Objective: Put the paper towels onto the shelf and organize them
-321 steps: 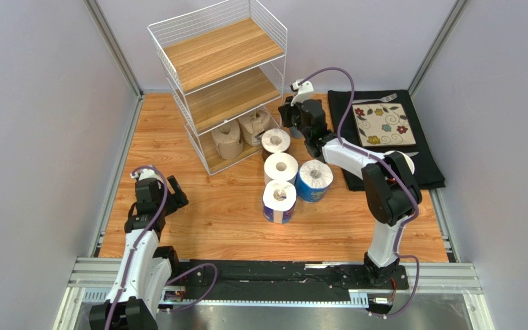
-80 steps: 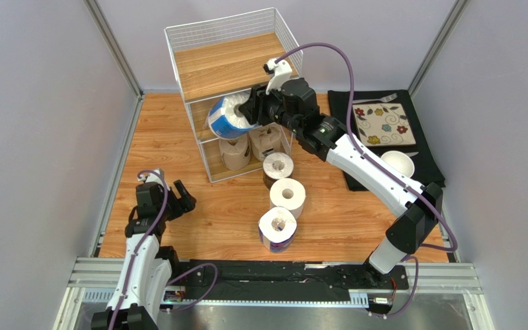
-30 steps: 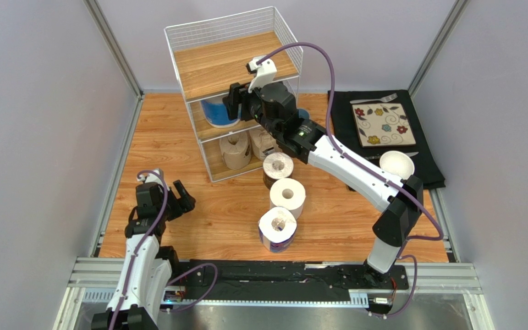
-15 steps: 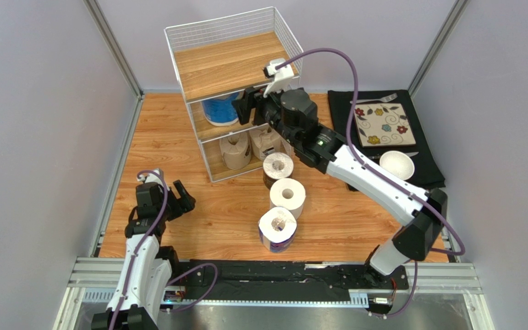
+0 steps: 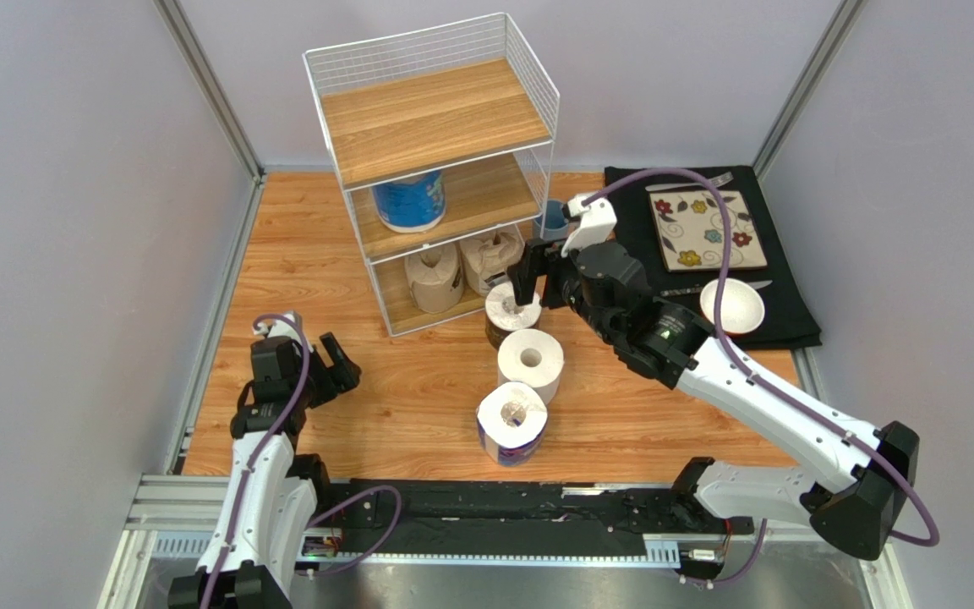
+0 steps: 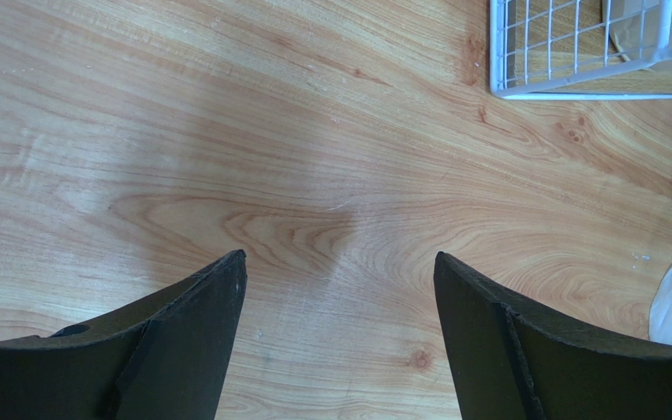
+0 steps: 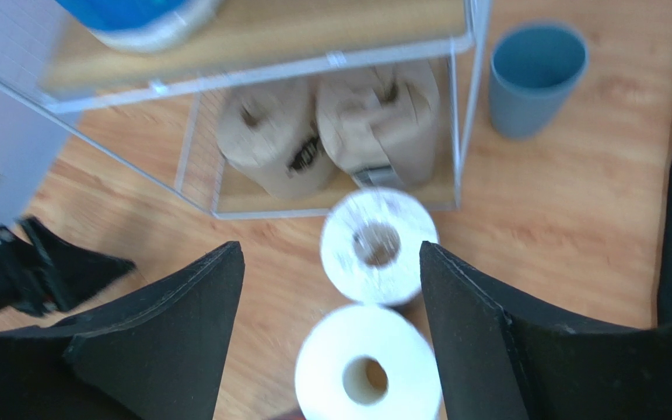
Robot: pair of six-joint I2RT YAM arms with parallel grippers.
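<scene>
Right end effector (image 5: 528,277), jaws wide and empty, hovers above the dark-wrapped roll (image 5: 513,308) by the shelf (image 5: 429,114). Left wrist view: left end effector (image 6: 339,258) spread wide over the desk (image 6: 226,131). Right wrist view: white roll (image 7: 326,372) sits just beside; an off-centre descent may topple these 2.

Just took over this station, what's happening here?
The right gripper, open and empty, hovers over the dark roll. On the shelf sit a blue roll on the middle tier and two brown rolls on the bottom. The white roll and second blue roll wait on the table. The left gripper is open, holding nothing.
</scene>
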